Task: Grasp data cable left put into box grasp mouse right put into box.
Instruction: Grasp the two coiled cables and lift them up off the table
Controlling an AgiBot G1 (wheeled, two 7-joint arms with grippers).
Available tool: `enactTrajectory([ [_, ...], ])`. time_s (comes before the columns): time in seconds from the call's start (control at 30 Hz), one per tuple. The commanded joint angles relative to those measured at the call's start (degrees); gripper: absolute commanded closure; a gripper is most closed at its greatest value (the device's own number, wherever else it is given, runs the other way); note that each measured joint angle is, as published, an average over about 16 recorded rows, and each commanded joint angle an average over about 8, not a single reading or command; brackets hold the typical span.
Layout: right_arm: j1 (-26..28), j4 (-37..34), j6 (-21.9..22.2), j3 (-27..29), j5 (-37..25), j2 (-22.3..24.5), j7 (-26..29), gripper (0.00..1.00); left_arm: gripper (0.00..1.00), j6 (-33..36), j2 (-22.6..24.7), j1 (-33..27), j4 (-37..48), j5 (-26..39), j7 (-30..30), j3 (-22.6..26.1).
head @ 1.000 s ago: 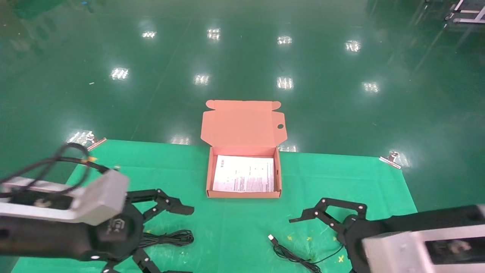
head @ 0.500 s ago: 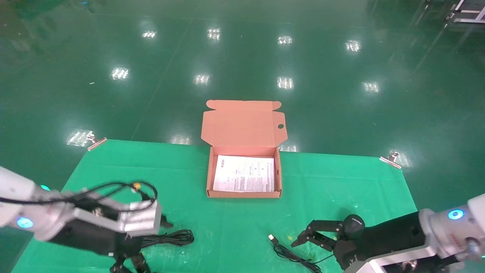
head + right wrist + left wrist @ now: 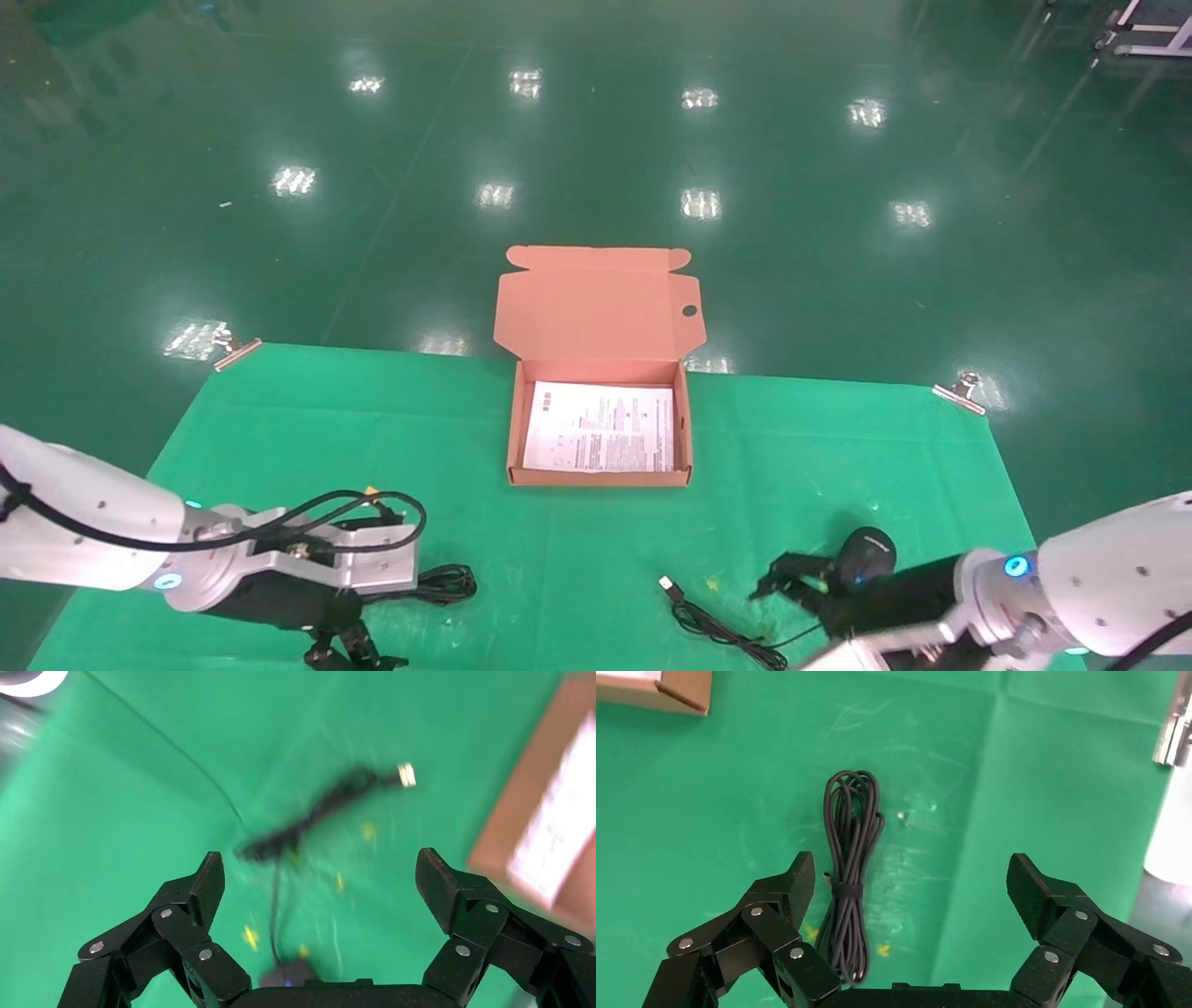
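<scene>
The data cable, a thin black looped bundle, lies on the green mat near the front left. In the left wrist view the cable lies just inside one finger of my open, empty left gripper, which hangs low over it. The black mouse sits at the front right, its blue light showing in the right wrist view. My right gripper is open and empty right beside the mouse. The salmon-orange box stands open at mid-table with a white printed sheet inside.
The mouse's thin cord with a silver USB plug lies between the two grippers; it also shows in the right wrist view. Metal clips hold the mat's far corners. The green floor lies beyond the table.
Both arms have swung down and back toward the near edge. The left gripper has dropped over the cable bundle, and the right gripper has dropped beside the mouse. Nothing has been grasped.
</scene>
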Motion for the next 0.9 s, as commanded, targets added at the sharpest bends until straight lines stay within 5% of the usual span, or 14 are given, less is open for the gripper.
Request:
enactTrajectory([
  [0.03, -0.9, 0.0, 2.8, -0.5, -3.5, -0.5, 2.2, 0.00, 0.00, -1.3, 0.6, 0.6, 0.8, 0.8, -0.1, 0.2],
  [0.2, -2.4, -0.4, 5.7, -1.6, -10.6, -3.3, 10.6, 0.00, 0.00, -3.1, 2.6, 0.5, 6.9, 1.7, 0.9, 0.5],
  [0.43, -3.5, -3.1, 5.4, -2.2, -12.7, -6.7, 17.8, 0.00, 0.00, -5.5, 5.9, -0.9, 16.2, 2.9, 4.2, 0.8],
  [0.9, -3.1, -14.9, 6.6, -2.3, -12.1, -13.6, 21.5, 0.00, 0.00, -9.2, 11.7, -3.6, 33.6, 2.3, 12.1, 0.4],
])
